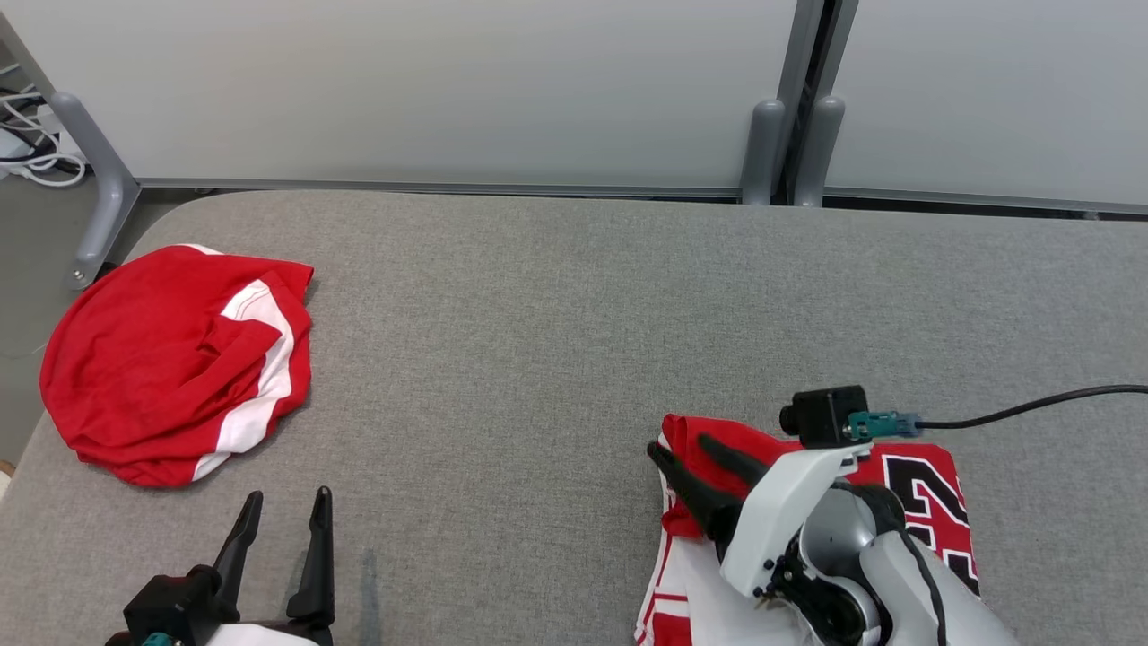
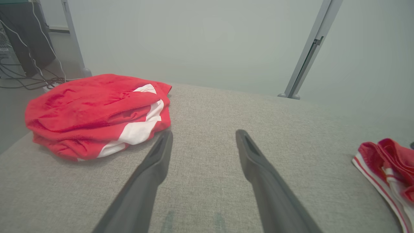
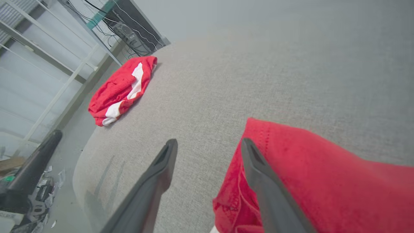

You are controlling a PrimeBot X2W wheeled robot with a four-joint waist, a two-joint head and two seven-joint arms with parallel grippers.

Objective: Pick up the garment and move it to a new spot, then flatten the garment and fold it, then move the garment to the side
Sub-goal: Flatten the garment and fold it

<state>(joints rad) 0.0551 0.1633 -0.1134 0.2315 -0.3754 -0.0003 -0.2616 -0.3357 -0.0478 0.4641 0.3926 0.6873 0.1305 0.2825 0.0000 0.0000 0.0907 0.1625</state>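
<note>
A folded red and white garment [image 1: 933,454] with a black number lies at the near right of the grey padded surface [image 1: 556,305]. It also shows in the left wrist view as the folded garment [image 2: 385,155] and in the right wrist view as red cloth [image 3: 323,174]. My right gripper [image 1: 679,446] is open at its left edge. In its wrist view my right gripper [image 3: 208,142] has one finger over the red cloth and the other over bare surface, with nothing pinched between them. My left gripper [image 1: 289,495] stands open and empty at the near left, as the left gripper [image 2: 204,132] also shows.
A second red and white garment [image 1: 170,359] lies crumpled at the surface's left edge; it also appears as a heap [image 2: 93,110] and a far bundle [image 3: 121,87]. Pale panels with grey posts [image 1: 762,152] close off the back. A black cable [image 1: 1031,405] runs off right.
</note>
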